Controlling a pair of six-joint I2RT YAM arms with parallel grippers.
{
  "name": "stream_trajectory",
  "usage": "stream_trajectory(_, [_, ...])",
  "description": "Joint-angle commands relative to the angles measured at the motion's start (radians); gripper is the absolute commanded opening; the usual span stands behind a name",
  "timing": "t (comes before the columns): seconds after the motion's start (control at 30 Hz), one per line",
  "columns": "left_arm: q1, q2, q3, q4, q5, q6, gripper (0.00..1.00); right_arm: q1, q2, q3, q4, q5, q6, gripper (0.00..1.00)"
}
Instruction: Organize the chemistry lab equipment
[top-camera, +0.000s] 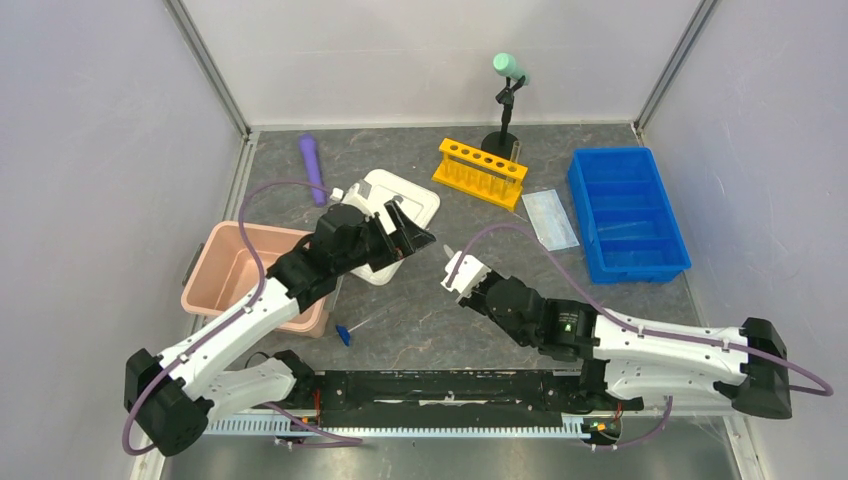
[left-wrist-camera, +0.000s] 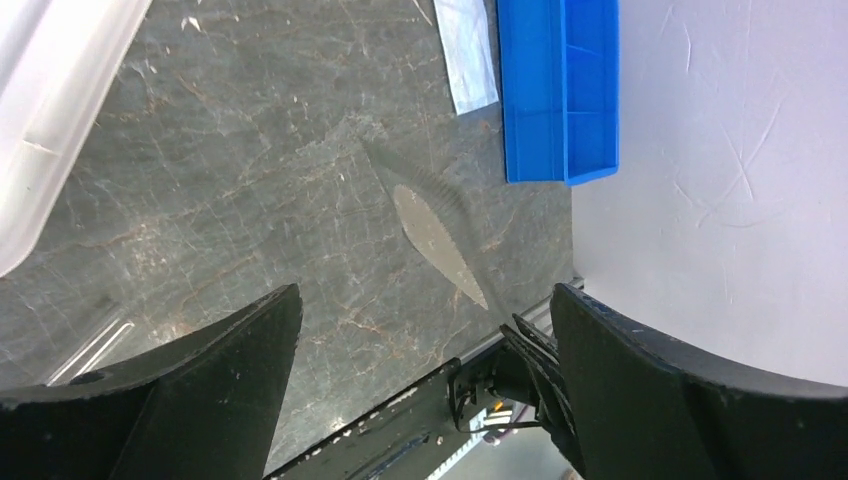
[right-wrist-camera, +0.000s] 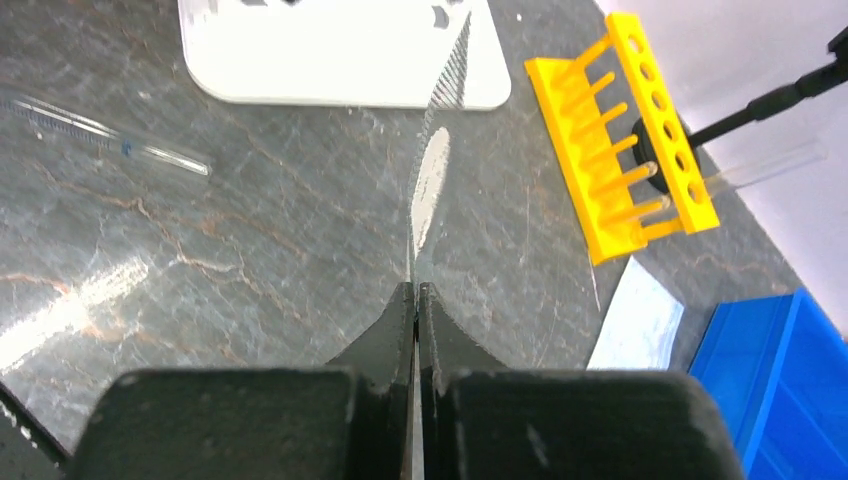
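Dark grey marbled worktop (top-camera: 420, 310), white walls on three sides. Along its right edge, toward the far corner: blue plastic bin with compartments (top-camera: 640, 272). Against the left edge: pink rectangular plastic tub (top-camera: 215, 265), partly under the left arm. Just right of the tub, toward the far edge: white rounded-corner plastic tray (top-camera: 405, 195), overlapped in the top view by the left arm's wrist. Near the middle of the far edge: yellow plastic test-tube rack (top-camera: 482, 170), and right behind it black stand with mint-green top (top-camera: 505, 110). Between rack and bin, flat on the worktop: pale blue rectangular face mask (top-camera: 550, 218). Toward the far left corner: purple cylinder (top-camera: 313, 165), lying down.

Over the worktop's middle: left gripper (left-wrist-camera: 425, 300), fingers spread wide. Facing it from the right: right gripper (right-wrist-camera: 415, 290), fingers pressed together on thin flat metal spatula (right-wrist-camera: 432, 180). Gripped at one end, leaf-shaped blade and ridged stem pointing out toward the left gripper. Free end just beside the left gripper's spread fingers, framed between them in the left wrist view, apart from both, raised off the worktop with its shadow beneath.

Toward the near edge, just right of the tub's near corner: thin clear tube with a blue end (top-camera: 345, 334), flat on the worktop, well apart from both grippers.
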Motion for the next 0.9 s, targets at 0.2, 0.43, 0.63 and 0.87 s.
stream_trajectory(0.2, [-0.003,0.053,-0.024,0.095,0.068,-0.060,0.89,0.117,0.155,0.088,0.182,0.159,-0.096,0.00])
stream_trajectory(0.43, [-0.001,0.032,-0.064,0.106,0.055,-0.069,0.69,0.192,0.209,0.090,0.252,0.247,-0.137,0.00])
stream_trajectory(0.63, [0.000,0.017,-0.066,0.106,0.046,-0.059,0.45,0.208,0.266,0.100,0.257,0.293,-0.165,0.02])
stream_trajectory(0.87, [0.007,0.009,-0.057,0.106,0.043,-0.064,0.10,0.211,0.289,0.071,0.250,0.295,-0.118,0.12])
